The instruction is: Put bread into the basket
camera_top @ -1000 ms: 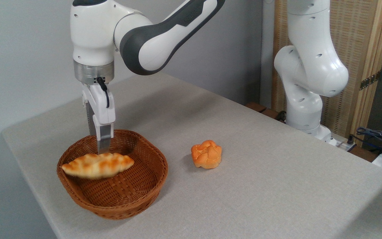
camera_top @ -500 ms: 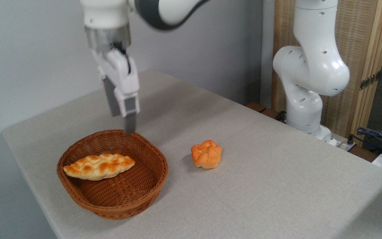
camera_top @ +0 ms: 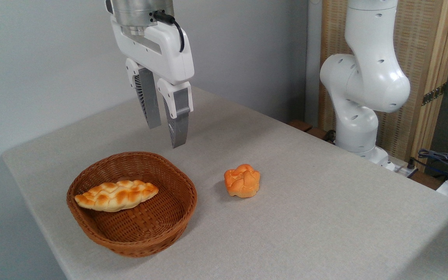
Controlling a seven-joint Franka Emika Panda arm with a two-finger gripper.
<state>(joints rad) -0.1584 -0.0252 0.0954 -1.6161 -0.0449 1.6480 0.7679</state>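
My jaws (camera_top: pixel 168 136) hang apart and empty, well above the counter, their grey pads pointing down with a clear gap between them. Nothing is clamped in them.

The long, flat braided bread (camera_top: pixel 116 195), pale golden with toasted orange-brown patches, lies below me and to the left. It rests inside the oval brown woven wicker basket (camera_top: pixel 177 182), toward the far-left side, with one pointed end riding up the left wall and the other reaching toward the basket's middle. Its long axis runs roughly left to right across the picture, tilted a little. My jaws stand above the basket's far-right rim or just beyond it, not over the loaf itself.

Judging by how things lie, the bread is already where the task wants it, so I see no call to reach down again; the sensible move is to draw clear of the basket.

To the right of the basket, apart from it, sits a small round knotted orange bun (camera_top: pixel 242 181) on the pale grey cloth-covered counter (camera_top: pixel 325 210), which is otherwise bare. Behind, a plain grey wall; at the right, my white arm base (camera_top: pixel 364 89) in front of a woven screen (camera_top: pixel 422 58), with some cables (camera_top: pixel 445 157) at the counter's far right edge.
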